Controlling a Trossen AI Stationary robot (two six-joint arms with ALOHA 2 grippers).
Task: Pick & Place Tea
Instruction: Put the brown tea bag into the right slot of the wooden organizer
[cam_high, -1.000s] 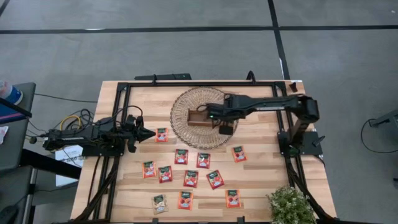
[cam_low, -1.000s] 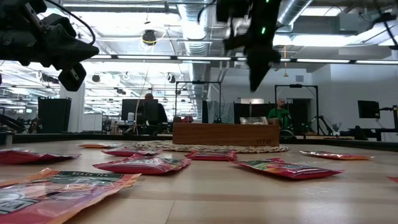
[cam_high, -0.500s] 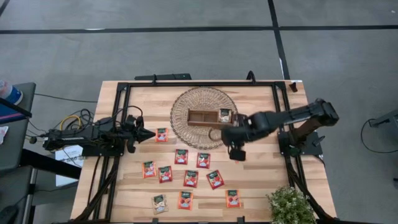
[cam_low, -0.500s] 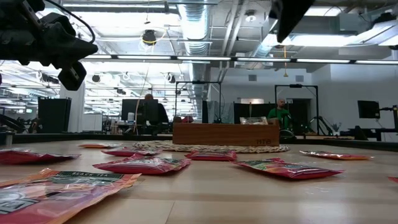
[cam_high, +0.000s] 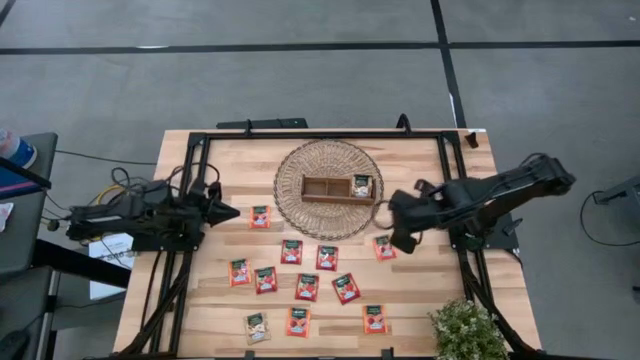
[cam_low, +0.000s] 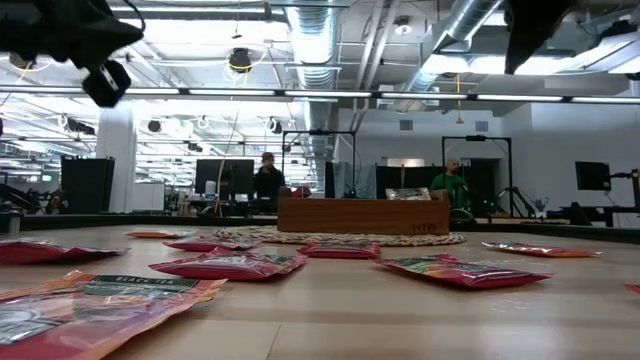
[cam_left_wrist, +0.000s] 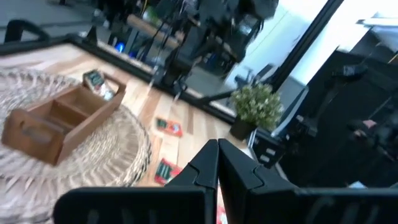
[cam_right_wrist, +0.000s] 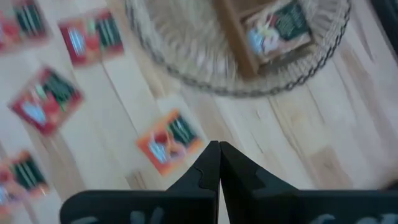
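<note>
Passing over the red-orange sachet (cam_high: 384, 247) that lies just off the woven mat (cam_high: 300, 214), your right gripper (cam_high: 398, 240) has its fingers pressed together and carries nothing. One beige sachet (cam_high: 361, 185) already stands in the right-hand compartment of the wooden tray (cam_high: 322, 188); the other two compartments look bare. So you are, by my reading, between placements and drawing back from the tray.

For the next pickup you will need to spread the fingers before coming down, since they cannot take the sachet as they stand. The packet is thin and flat against the table (cam_high: 430, 290), so aim for an edge and expect it to slide.

Your left gripper (cam_high: 228, 212) waits on the other side, fingers also pressed together and holding nothing, with its tip pointing at the sachet by the mat's rim (cam_high: 260, 216).

Counting the tea in the high view: one sachet in the tray and eleven on the table. Ten of those on the table are red-orange, and one, nearest the front edge (cam_high: 257, 326), is pale. You also have one tray, one mat and one small potted plant (cam_high: 466, 331) at the front corner.
</note>
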